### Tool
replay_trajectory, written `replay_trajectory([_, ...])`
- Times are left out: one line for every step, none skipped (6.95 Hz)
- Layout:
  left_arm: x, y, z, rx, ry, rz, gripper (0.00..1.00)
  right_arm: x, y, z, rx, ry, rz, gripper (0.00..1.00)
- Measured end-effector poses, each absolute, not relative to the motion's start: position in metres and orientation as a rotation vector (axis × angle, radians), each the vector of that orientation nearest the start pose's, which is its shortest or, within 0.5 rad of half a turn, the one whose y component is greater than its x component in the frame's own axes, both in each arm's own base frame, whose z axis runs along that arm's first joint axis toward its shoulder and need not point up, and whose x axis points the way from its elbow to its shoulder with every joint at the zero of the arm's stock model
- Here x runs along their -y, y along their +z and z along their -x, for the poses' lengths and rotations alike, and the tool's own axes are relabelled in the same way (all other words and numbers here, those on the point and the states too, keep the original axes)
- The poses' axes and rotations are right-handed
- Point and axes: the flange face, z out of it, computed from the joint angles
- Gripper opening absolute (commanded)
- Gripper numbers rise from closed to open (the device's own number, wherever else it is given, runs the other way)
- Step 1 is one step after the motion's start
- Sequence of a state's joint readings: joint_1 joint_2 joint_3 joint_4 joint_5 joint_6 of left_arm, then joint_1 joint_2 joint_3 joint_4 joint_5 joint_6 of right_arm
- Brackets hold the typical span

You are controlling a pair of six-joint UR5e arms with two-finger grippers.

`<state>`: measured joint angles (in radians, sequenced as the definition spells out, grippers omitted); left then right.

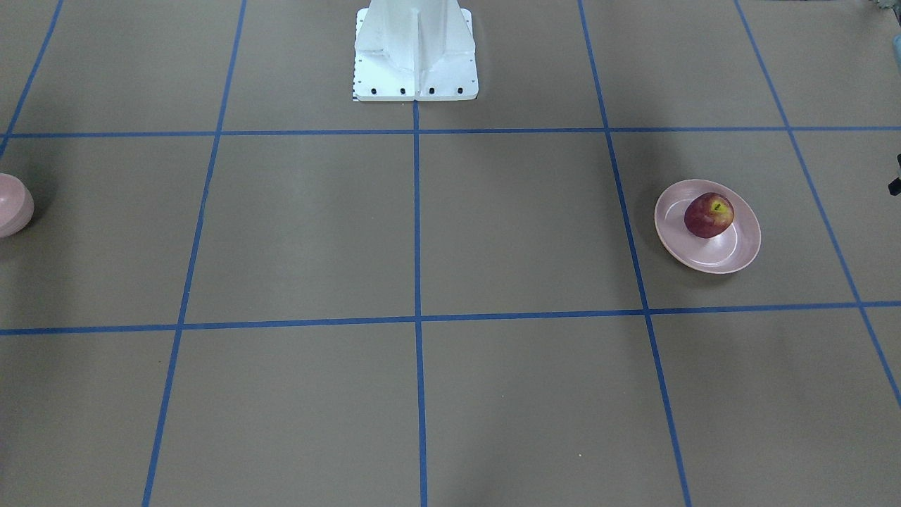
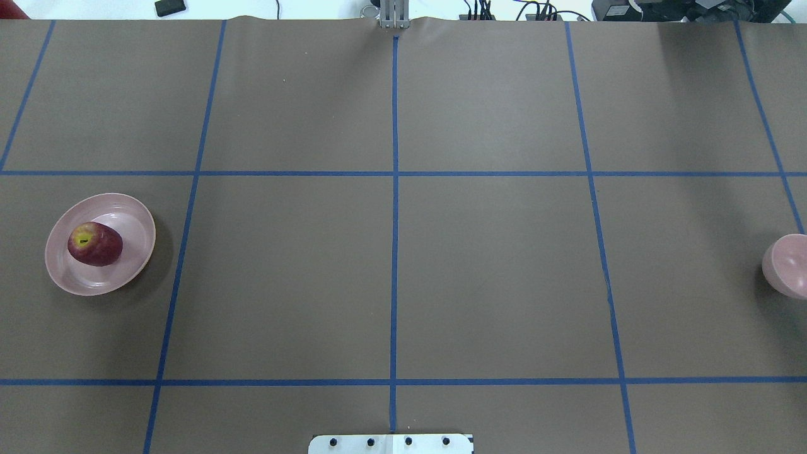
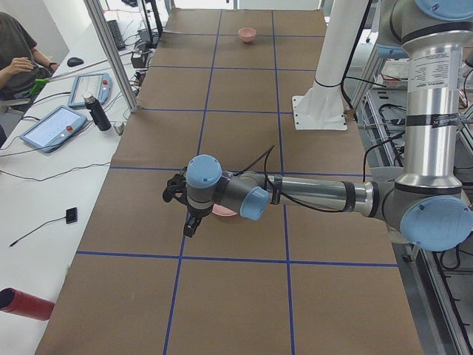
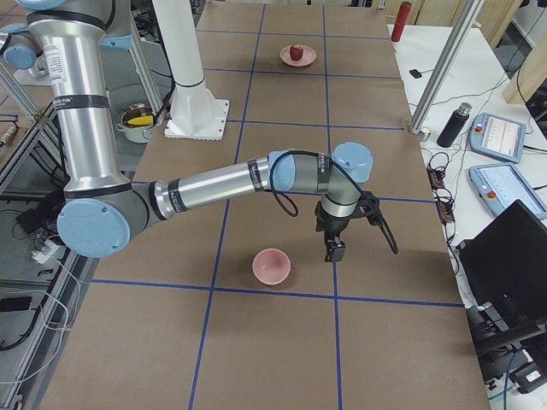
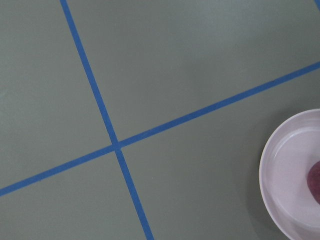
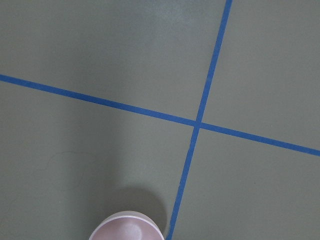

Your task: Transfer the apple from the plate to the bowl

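Note:
The dark-red apple (image 1: 709, 215) (image 2: 94, 244) lies in the wide pale-pink plate (image 1: 732, 255) (image 2: 135, 221) on my left side of the table. The small pink bowl (image 2: 785, 265) (image 4: 271, 266) stands far off on my right side, cut by the edge of the front-facing view (image 1: 10, 204). My left gripper (image 3: 191, 224) hangs above the table beside the plate. Its wrist view shows only the plate's rim (image 5: 272, 170) and a sliver of apple (image 5: 315, 182). My right gripper (image 4: 333, 252) hangs beside the bowl (image 6: 127, 231). Both grippers are wide open.
The white robot base (image 1: 415, 56) stands at the table's middle near edge. Blue tape lines grid the brown table. Beyond the far edge stand metal posts, a bottle (image 4: 453, 125), tablets (image 3: 55, 126), a laptop (image 4: 504, 256) and a red cylinder (image 3: 22, 303).

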<state>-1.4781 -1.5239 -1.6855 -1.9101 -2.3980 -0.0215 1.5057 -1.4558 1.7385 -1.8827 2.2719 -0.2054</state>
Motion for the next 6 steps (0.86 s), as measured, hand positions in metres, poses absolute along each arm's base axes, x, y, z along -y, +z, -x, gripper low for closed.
replay_trajectory([0.493,0.573,0.015,-0.848,0.194,-0.333,0.98,0.523,0.560,-0.024,0.710,-0.263,-0.003,1.00])
replay_trajectory([0.490,0.561,0.015,-0.856,0.164,-0.336,0.98,0.519,0.566,-0.011,0.718,-0.281,0.018,1.00])
replay_trajectory([0.488,0.552,0.016,-0.858,0.157,-0.347,0.98,0.516,0.571,-0.002,0.721,-0.292,0.033,1.00])
replay_trajectory([0.486,0.548,0.017,-0.855,0.162,-0.356,0.98,0.515,0.578,0.006,0.729,-0.304,0.042,1.00])
replay_trajectory([0.484,0.548,0.018,-0.852,0.167,-0.362,0.98,0.512,0.589,0.012,0.759,-0.314,0.026,1.00])
replay_trajectory([0.483,0.550,0.018,-0.850,0.164,-0.358,0.98,0.506,0.598,0.015,0.791,-0.320,-0.006,1.00])
